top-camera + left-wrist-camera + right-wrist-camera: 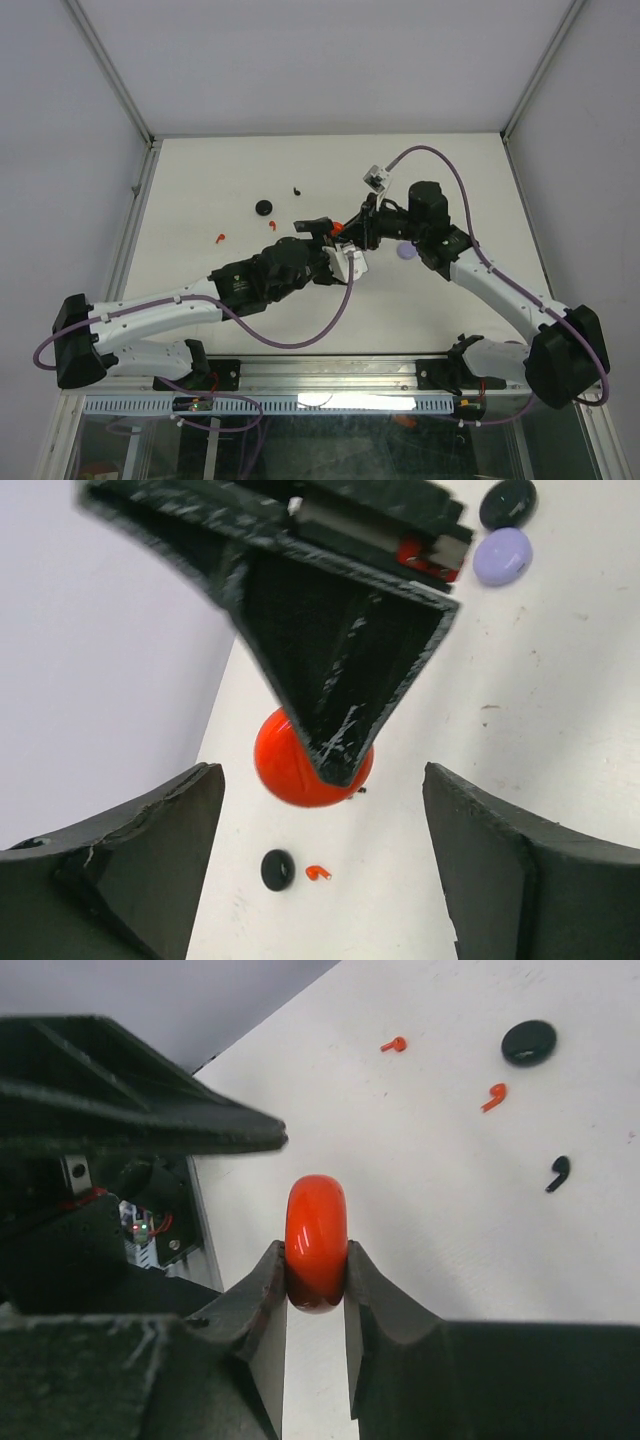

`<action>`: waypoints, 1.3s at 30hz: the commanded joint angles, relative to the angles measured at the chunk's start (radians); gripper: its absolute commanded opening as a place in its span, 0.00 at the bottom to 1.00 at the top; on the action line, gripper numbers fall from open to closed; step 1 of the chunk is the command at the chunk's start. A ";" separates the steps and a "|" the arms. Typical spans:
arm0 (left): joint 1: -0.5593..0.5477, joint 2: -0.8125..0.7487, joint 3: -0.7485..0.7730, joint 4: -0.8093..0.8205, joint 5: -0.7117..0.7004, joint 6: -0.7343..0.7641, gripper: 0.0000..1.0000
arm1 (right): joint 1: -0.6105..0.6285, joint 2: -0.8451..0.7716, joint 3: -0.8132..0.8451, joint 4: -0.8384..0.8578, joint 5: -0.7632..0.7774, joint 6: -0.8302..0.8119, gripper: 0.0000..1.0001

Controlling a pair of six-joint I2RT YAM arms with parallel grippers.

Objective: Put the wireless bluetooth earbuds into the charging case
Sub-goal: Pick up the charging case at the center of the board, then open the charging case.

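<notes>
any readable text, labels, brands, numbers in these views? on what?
None readable.
The glossy red round charging case in the right gripper is plain.
The black round case and pale purple round case show no markings.
The white block by the right wrist is too small to read.

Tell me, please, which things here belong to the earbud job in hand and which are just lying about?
In hand: red case, clamped edge-on in the right gripper; two loose red earbuds, presumably its pair.
Lying about for now: black earbud; black case; pale purple case.
</notes>
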 commanded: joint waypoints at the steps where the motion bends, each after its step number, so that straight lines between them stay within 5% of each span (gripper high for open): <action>1: -0.002 -0.078 0.010 0.066 -0.064 -0.139 0.84 | -0.001 -0.086 -0.034 0.157 0.073 -0.069 0.00; 7: 0.063 -0.137 -0.003 0.064 0.028 -0.351 0.86 | -0.001 -0.143 -0.145 0.320 0.114 -0.115 0.00; 13: 0.280 -0.220 -0.036 0.097 0.383 -0.591 0.85 | -0.002 -0.183 -0.208 0.444 0.080 -0.097 0.00; 25: 0.519 -0.224 -0.134 0.361 0.860 -0.934 0.83 | -0.006 -0.148 -0.234 0.702 -0.063 0.059 0.00; 39: 0.543 -0.139 -0.122 0.477 0.973 -1.044 0.83 | -0.006 -0.071 -0.223 0.892 -0.160 0.230 0.00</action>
